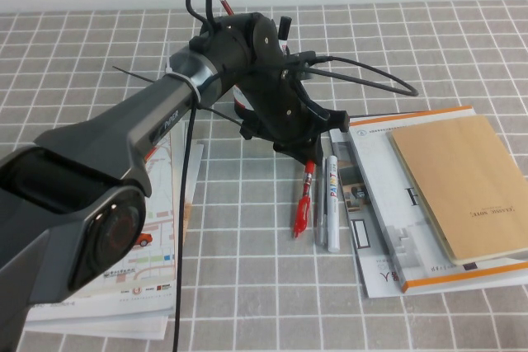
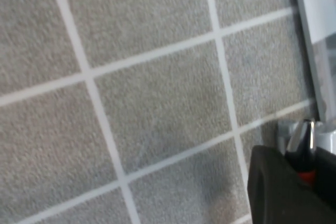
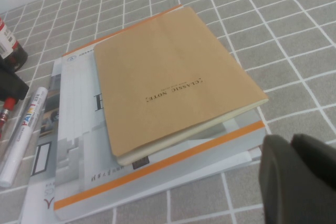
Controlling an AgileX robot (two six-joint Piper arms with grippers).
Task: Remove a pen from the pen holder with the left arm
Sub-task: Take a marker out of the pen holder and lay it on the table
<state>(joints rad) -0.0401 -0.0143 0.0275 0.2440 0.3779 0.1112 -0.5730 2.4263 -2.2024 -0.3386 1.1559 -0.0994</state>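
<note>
Near notebook [image 3: 168, 77], right gripper [image 3: 292, 156] shows only in right wrist view, grip unclear; high view: left gripper [image 1: 310, 157] clamps top of slanted red pen [image 1: 304, 200], tip on table [image 1: 247, 286].

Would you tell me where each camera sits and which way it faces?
High view: raised on the robot's side, angled down; left arm reaches to the left gripper, shut on the red pen.
Left wrist view: faces the tiled table; two black fingers show.
Right wrist view: faces the brown notebook; right gripper in foreground.
Shared: high and right wrist views both show notebook and red pen.
</note>
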